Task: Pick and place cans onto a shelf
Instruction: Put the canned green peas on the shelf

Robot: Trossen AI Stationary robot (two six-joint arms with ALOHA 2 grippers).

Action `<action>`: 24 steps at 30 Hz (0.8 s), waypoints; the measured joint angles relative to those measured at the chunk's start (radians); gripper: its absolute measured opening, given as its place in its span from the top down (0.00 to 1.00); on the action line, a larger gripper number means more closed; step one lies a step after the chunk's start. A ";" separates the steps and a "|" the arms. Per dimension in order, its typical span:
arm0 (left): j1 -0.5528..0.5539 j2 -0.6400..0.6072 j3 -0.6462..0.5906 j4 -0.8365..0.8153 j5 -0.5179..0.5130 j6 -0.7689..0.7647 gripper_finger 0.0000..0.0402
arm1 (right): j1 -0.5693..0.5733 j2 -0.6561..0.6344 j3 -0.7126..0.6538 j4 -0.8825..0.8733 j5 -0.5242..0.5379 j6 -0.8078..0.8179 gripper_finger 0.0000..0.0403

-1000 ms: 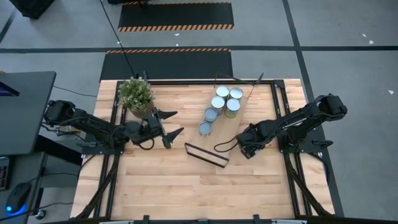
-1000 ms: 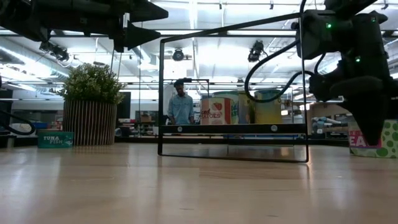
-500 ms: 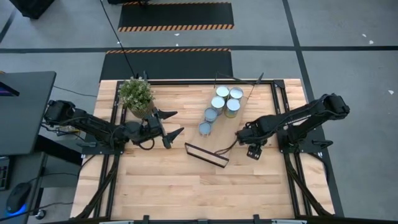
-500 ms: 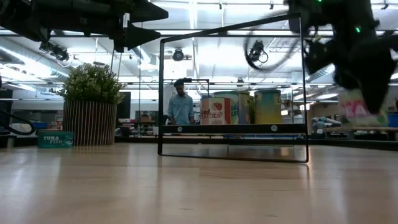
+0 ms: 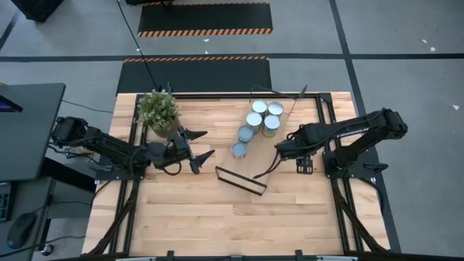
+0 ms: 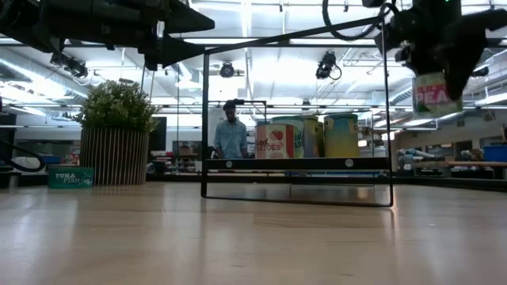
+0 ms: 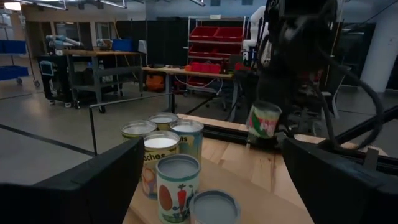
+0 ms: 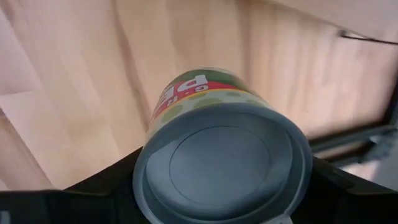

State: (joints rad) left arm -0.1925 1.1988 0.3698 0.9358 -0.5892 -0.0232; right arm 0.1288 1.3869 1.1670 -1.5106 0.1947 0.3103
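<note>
One green-and-red labelled tin can (image 8: 221,152) is clamped in the right tool (image 5: 281,150), lifted clear of the light-wood bench (image 5: 181,210) just beside the black-wire-framed wooden shelf (image 5: 279,123), where six silver-topped cans (image 5: 255,120) stand. Swinging in low could clip the frame or topple them. The left tool (image 5: 201,143) waits wide open and empty near the potted green plant (image 5: 159,110).

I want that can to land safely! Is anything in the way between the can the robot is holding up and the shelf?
Nothing visible blocks it. The right gripper holds the green can in the air, off the table. The shelf already carries a cluster of cans toward one end, so the can has to go beside them.
</note>
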 joint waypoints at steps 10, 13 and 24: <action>0.000 0.000 0.000 0.001 -0.001 -0.014 0.04 | 0.090 -0.005 0.206 -0.052 -0.091 -0.122 0.27; 0.000 0.001 0.000 0.001 -0.001 -0.014 0.04 | 0.151 0.001 0.204 0.004 -0.089 -0.268 0.27; 0.000 0.000 0.000 0.002 -0.002 -0.044 0.04 | 0.212 0.142 0.125 0.369 0.136 -0.718 0.27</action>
State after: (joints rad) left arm -0.1921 1.1992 0.3702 0.9375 -0.5907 -0.0669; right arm 0.3406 1.5289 1.2919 -1.1420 0.3303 -0.4073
